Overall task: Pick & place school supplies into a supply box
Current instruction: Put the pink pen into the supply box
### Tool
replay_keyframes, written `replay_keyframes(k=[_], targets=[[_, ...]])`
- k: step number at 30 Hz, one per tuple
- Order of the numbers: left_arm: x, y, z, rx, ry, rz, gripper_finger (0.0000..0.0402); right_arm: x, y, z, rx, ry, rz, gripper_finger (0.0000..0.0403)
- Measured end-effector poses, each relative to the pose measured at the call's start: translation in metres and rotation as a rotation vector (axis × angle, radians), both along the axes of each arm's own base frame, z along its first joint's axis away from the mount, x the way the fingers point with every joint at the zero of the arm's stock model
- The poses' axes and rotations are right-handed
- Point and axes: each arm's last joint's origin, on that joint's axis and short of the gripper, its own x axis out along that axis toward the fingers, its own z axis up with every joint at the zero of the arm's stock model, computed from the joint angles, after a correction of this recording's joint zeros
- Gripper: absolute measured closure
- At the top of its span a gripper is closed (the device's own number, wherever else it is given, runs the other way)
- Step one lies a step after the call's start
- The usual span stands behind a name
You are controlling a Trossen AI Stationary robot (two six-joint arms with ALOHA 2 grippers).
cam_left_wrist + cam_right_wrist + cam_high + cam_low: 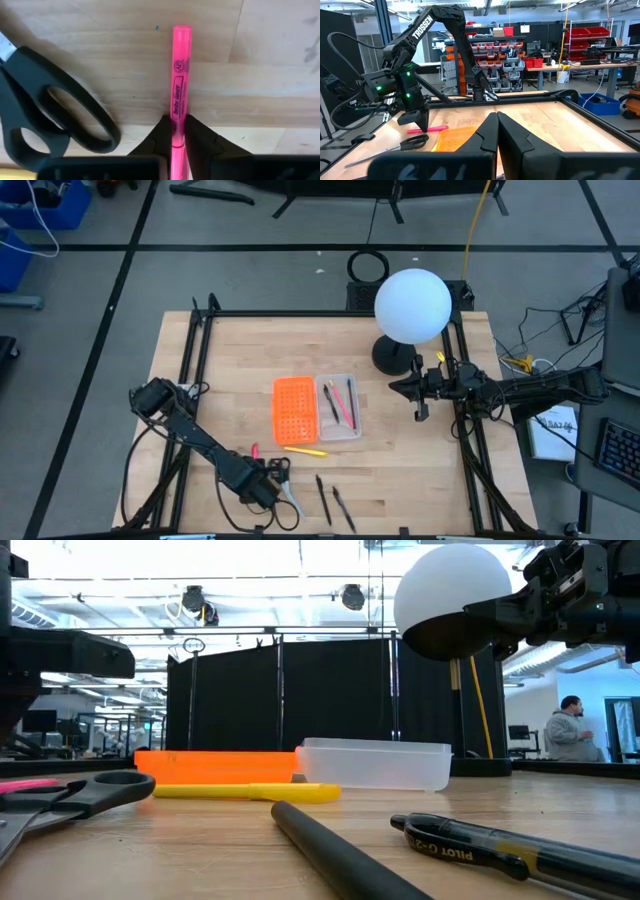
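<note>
My left gripper (178, 131) stands at the table's near left and is shut on a pink highlighter (255, 450). The black-handled scissors (285, 480) lie flat right beside it. A yellow highlighter (305, 450) and two black pens (323, 498) (343, 508) lie on the wood near the front edge. The supply box sits open mid-table: its orange grid half (295, 410) joins a translucent tray (340, 408) that holds a few pens. My right gripper (497, 122) is shut on nothing and hovers above the table's right side, beside the lamp. My left gripper pinches the pink highlighter's barrel (178, 117) between its two fingers, toward the pen's near end. The fingers come from above, pointing down, and lie across the pen. The pen stays level and points toward the far edge; I cannot tell whether it is off the wood.
A white globe lamp (412, 305) on a dark base stands at the far right of the table, close to my right arm. Black frame rails (200, 340) run along the left and right edges. Bare wood lies left of the box. A person (570, 730) stands in the room behind.
</note>
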Motion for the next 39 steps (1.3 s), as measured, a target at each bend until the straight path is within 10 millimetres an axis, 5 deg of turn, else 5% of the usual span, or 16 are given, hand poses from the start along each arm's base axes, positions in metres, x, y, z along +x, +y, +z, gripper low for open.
replay_keyframes(k=[32, 39], targets=[[-0.006, -0.007, 0.028, 0.038, -0.240, 0.075, 0.0382, 0.000, 0.000, 0.000, 0.000, 0.000, 0.000, 0.0403], [0.009, 0.012, 0.029, 0.065, -0.241, 0.076, 0.0379, 0.000, 0.000, 0.000, 0.013, 0.000, 0.001, 0.0403]])
